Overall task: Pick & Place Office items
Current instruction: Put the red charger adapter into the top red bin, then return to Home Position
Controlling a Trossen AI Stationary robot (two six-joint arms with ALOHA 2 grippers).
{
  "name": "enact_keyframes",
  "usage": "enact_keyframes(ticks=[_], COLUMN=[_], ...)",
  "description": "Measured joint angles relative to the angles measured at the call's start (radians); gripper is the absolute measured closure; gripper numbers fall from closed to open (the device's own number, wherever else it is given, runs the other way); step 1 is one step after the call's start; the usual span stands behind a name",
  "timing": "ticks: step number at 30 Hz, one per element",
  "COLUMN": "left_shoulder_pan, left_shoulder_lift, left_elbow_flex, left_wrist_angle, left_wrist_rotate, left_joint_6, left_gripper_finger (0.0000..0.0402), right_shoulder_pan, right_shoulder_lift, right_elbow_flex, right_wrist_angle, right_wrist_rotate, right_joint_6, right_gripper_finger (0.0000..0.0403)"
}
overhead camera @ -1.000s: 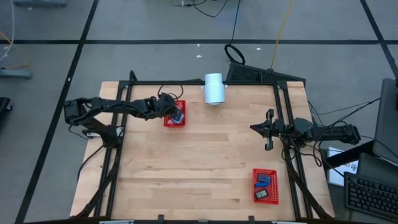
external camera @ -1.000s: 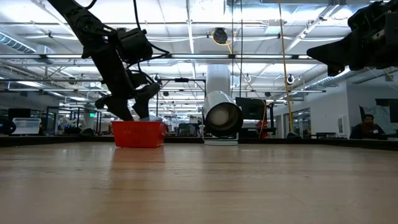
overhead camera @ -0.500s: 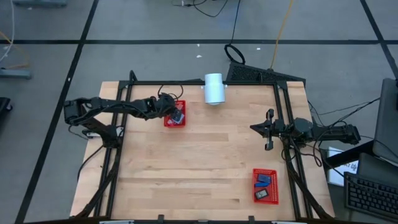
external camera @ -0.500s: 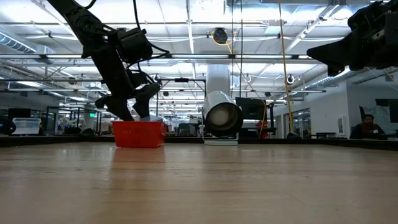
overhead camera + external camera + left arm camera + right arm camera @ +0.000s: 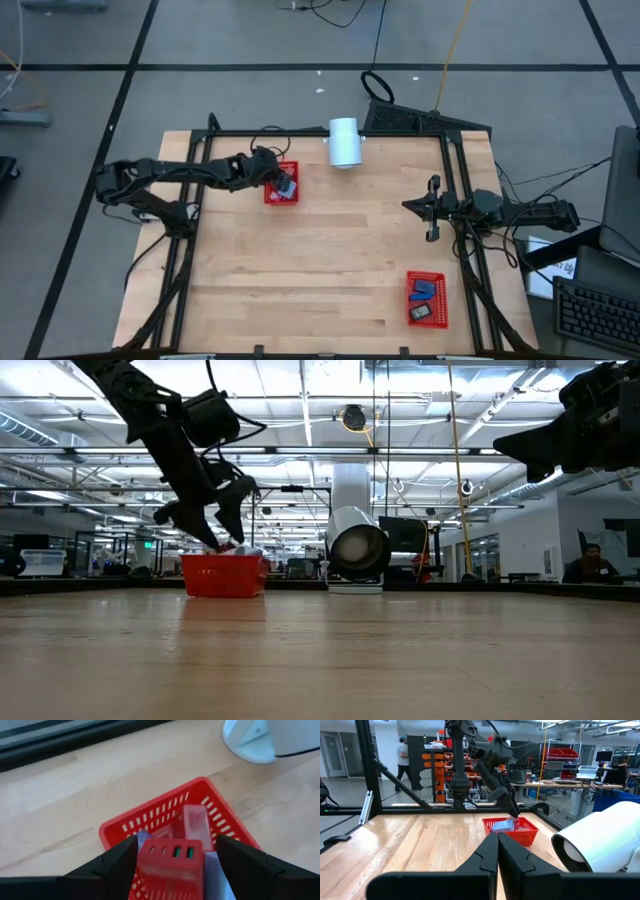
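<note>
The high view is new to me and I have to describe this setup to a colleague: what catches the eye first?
The left gripper at the table's far left, part open around a red piece in a red basket. Next, the big white cylinder lying at the far edge. A second red basket sits near the right front corner, while the right gripper waits shut at the right edge.

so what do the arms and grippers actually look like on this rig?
Both arms are dark, near-black, jointed links with loose black cables looping off them. The left gripper has two broad, matte black wedge-shaped fingers. The right gripper has the same black tapered fingers, meeting in a thin seam. No markings or labels are visible on either arm in these views.
</note>
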Motion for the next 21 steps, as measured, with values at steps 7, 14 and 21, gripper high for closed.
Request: enact_keyframes(ticks=[7,14,21], left_shoulder_pan=[0.000,0.000,0.000], left_shoulder_lift=[-0.094,-0.211,-0.324], left_elbow_flex=[0.000,0.000,0.000], left_wrist_angle=[-0.005,-0.006,-0.035], left_wrist_rotate=[0.014,0.193,0.447], left_joint_6=[0.004,0.101,0.199], left_gripper_finger=[0.0131,0.0130,0.0130], right_shoulder_pan=[0.000,0.000,0.000], right_shoulder_lift=[0.000,0.000,0.000], right_elbow_flex=[0.000,0.000,0.000], right_wrist_angle=[0.000,0.000,0.000], right_wrist_rotate=[0.000,0.000,0.000], right_joint_6=[0.000,0.000,0.000], right_gripper_finger=[0.0403,0.0403,0.0403])
